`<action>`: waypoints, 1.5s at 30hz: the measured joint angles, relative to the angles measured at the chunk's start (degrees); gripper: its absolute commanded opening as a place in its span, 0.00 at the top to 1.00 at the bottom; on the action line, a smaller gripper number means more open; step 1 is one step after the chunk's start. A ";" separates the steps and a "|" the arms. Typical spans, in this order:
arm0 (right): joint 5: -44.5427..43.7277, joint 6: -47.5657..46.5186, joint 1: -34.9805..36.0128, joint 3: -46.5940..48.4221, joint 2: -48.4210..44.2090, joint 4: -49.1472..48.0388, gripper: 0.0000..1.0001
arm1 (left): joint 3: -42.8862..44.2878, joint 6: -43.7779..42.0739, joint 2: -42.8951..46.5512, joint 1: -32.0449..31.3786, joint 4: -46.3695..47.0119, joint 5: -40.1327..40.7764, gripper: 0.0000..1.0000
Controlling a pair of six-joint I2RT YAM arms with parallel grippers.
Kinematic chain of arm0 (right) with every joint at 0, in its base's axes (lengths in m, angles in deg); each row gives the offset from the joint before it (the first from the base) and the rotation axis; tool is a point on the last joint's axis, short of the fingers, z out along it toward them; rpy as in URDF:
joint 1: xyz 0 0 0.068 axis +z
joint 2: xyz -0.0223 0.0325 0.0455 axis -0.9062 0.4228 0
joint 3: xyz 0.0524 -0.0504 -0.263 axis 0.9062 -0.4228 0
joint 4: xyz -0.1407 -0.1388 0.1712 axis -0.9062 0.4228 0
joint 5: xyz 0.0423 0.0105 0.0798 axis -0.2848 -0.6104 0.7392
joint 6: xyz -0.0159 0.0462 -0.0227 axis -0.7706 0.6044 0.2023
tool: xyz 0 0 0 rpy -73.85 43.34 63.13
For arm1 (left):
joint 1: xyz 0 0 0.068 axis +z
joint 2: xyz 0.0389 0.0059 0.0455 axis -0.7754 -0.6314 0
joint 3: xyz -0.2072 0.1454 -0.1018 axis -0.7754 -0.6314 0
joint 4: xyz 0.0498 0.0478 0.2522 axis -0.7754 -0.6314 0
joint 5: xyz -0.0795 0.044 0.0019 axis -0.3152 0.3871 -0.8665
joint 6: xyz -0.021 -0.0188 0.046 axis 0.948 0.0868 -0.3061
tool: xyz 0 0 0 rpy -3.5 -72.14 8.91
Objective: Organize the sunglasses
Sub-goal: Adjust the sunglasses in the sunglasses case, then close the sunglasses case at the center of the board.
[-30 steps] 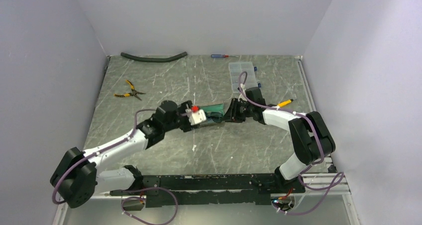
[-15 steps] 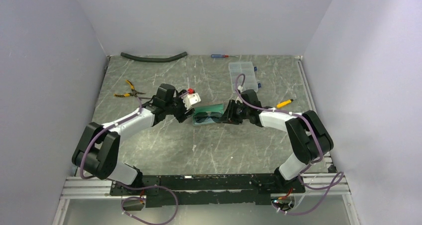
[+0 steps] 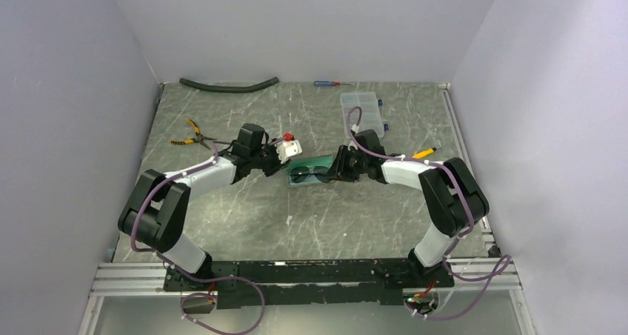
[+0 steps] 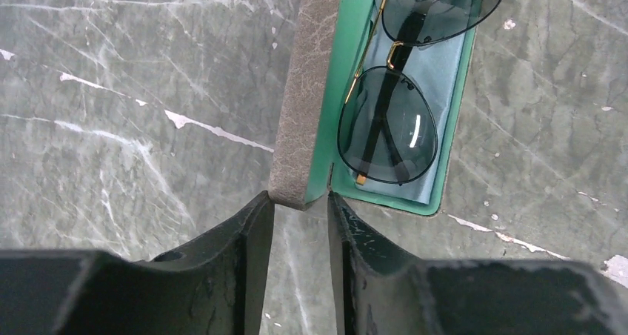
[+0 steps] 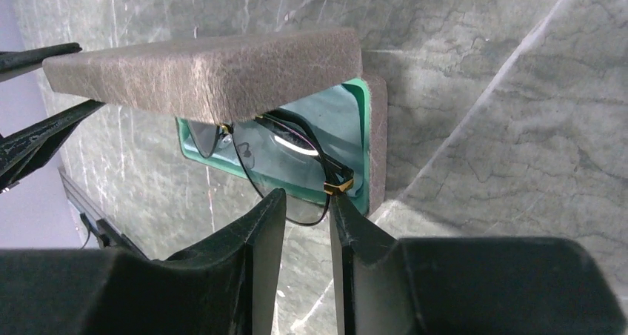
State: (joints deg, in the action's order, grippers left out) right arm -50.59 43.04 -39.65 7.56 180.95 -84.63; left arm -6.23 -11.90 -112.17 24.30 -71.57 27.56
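The brown case lies open at mid-table, its teal lining (image 3: 320, 160) showing. The sunglasses (image 3: 306, 175) lie folded inside it, dark wire frame and grey lenses up, in the left wrist view (image 4: 388, 124) and the right wrist view (image 5: 290, 166). My left gripper (image 3: 290, 166) is at the case's left end; its fingertips (image 4: 301, 200) are closing around the end corner of the raised lid (image 4: 306, 90). My right gripper (image 3: 335, 170) is at the right end, a little open (image 5: 306, 201); a lens rim dips between its tips and one tip touches the gold hinge. The lid (image 5: 207, 68) hangs half open over the base (image 5: 375, 142).
Yellow-handled pliers (image 3: 191, 133) lie at the left. A black hose (image 3: 226, 85) and a blue-and-red screwdriver (image 3: 326, 84) lie along the back wall. A clear compartment box (image 3: 359, 111) and a yellow-handled tool (image 3: 422, 154) are at the right. Walls close three sides.
My left arm has lowered its gripper at the case's left end. The teal lining and the glasses now show. The right gripper has shifted slightly left.
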 measured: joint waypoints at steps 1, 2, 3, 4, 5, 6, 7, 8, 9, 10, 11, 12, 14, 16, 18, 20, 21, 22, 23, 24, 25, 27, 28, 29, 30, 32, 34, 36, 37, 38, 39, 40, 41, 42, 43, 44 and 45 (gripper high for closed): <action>-0.09 -0.04 0.00 0.20 0.15 0.11 0.69 | 0.00 -0.35 -0.13 0.00 0.24 -0.09 0.67; -0.22 -0.17 0.00 0.44 0.31 0.37 0.69 | 0.00 -0.74 -0.26 0.00 0.46 -0.24 0.68; -0.39 -0.39 0.00 0.79 0.50 0.50 0.70 | 0.00 -1.05 -0.37 0.00 0.68 -0.48 0.69; -0.44 -0.57 0.00 1.07 0.68 0.55 0.70 | 0.00 -1.36 -0.46 0.00 0.94 -0.74 0.71; -0.44 -0.66 0.00 1.31 0.83 0.61 0.70 | 0.00 -1.73 -0.52 0.00 1.22 -1.03 0.72; -0.46 -0.85 0.00 1.62 1.07 0.63 0.70 | 0.00 -2.19 -0.63 0.00 1.60 -1.27 0.72; -0.48 -0.92 -0.02 1.84 1.25 0.63 0.70 | -0.02 -2.54 -0.74 -0.02 1.90 -1.49 0.73; -0.50 -1.05 -0.02 2.05 1.46 0.66 0.70 | -0.07 -2.75 -0.83 0.00 2.25 -1.53 0.73; -0.52 -1.20 -0.02 2.25 1.68 0.66 0.70 | -0.13 -3.41 -1.03 0.00 2.71 -1.73 0.73; -0.61 -1.38 -0.02 2.45 1.90 0.72 0.70 | -0.13 -3.80 -1.14 0.00 2.99 -1.90 0.74; -0.68 -1.51 -0.02 2.60 2.05 0.79 0.70 | -0.17 -4.00 -1.22 0.00 3.13 -1.99 0.76; -0.83 -1.73 -0.02 2.80 2.23 0.81 0.70 | -0.17 -4.31 -1.22 0.00 3.17 -2.10 0.76; -1.07 -2.21 -0.02 2.93 2.34 0.87 0.70 | -0.17 -4.96 -1.22 0.00 3.39 -2.25 0.77; -1.38 -2.64 -0.02 2.97 2.34 0.85 0.70 | -0.20 -5.33 -1.22 0.00 3.72 -2.38 0.76; -1.57 -3.06 -0.02 2.97 2.34 0.85 0.70 | -0.37 -5.44 -1.22 0.00 4.15 -2.51 0.76; -1.84 -3.56 -0.02 2.97 2.34 0.85 0.69 | -0.59 -5.57 -1.22 0.00 4.46 -2.56 0.76; -1.97 -3.87 -0.02 2.97 2.36 0.90 0.69 | -0.63 -5.60 -1.22 0.00 4.48 -2.54 0.76; -2.01 -4.13 -0.02 2.97 2.36 1.05 0.68 | -0.63 -5.60 -1.22 0.00 4.57 -2.56 0.76; -2.12 -4.46 -0.02 2.97 2.36 1.33 0.67 | -0.63 -5.60 -1.22 0.00 4.63 -2.58 0.76; -2.21 -4.74 0.00 2.97 2.36 1.70 0.67 | -0.66 -5.60 -1.22 0.00 4.70 -2.58 0.75; -2.29 -5.05 0.00 2.97 2.36 2.08 0.65 | -0.68 -5.60 -1.22 0.00 4.74 -2.60 0.74; -2.38 -5.57 0.00 2.97 2.21 2.69 0.62 | -0.85 -5.62 -1.22 0.00 4.90 -2.62 0.74; -2.40 -5.79 0.00 2.97 1.99 2.97 0.61 | -1.03 -5.64 -1.22 0.00 4.98 -2.62 0.74; -2.38 -6.01 0.00 2.97 1.55 3.50 0.61 | -1.16 -5.68 -1.22 0.00 5.07 -2.64 0.74; -2.40 -6.21 0.02 2.97 1.07 3.98 0.60 | -1.31 -5.81 -1.22 0.00 5.25 -2.67 0.74; -2.43 -6.64 0.02 2.97 -0.17 4.68 0.59 | -1.46 -6.01 -1.20 0.00 5.46 -2.67 0.74; -2.43 -6.95 0.02 2.97 -1.20 5.09 0.59 | -1.70 -6.32 -1.20 0.00 5.84 -2.71 0.74; -2.40 -7.30 0.02 2.97 -2.27 5.60 0.59 | -2.14 -6.49 -1.07 0.00 6.45 -2.71 0.74; -2.40 -7.52 0.02 2.97 -2.80 5.97 0.59 | -2.43 -6.67 -0.98 0.00 6.86 -2.71 0.75; -2.40 -7.69 0.02 2.97 -3.34 6.51 0.59 | -2.67 -6.84 -0.85 0.00 7.23 -2.71 0.76; -2.40 -7.96 0.02 2.97 -3.85 6.99 0.59 | -2.93 -6.95 -0.76 -0.02 7.56 -2.69 0.76; -2.40 -8.24 0.02 2.97 -4.46 7.58 0.59 | -3.26 -7.17 -0.66 -0.07 7.93 -2.64 0.77; -2.45 -8.41 0.02 2.97 -4.76 7.80 0.59 | -3.54 -7.43 -0.52 -0.09 8.24 -2.60 0.79; -2.45 -8.59 0.00 2.97 -5.20 8.20 0.59 | -3.89 -7.82 -0.33 -0.22 8.66 -2.49 0.79; -2.49 -8.79 -0.02 2.95 -5.77 8.55 0.59 | -4.46 -8.26 -0.11 -0.39 9.29 -2.32 0.80; -2.49 -8.96 -0.11 2.95 -6.40 8.94 0.58 | -4.94 -8.68 0.11 -0.57 9.75 -2.08 0.81; -2.51 -9.03 -0.20 2.93 -7.13 9.27 0.59 | -5.60 -9.25 0.39 -0.81 10.58 -1.73 0.82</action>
State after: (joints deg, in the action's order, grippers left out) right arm -53.10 34.01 -39.84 10.49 173.82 -75.36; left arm -11.83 -21.14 -111.78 23.49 -60.99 25.83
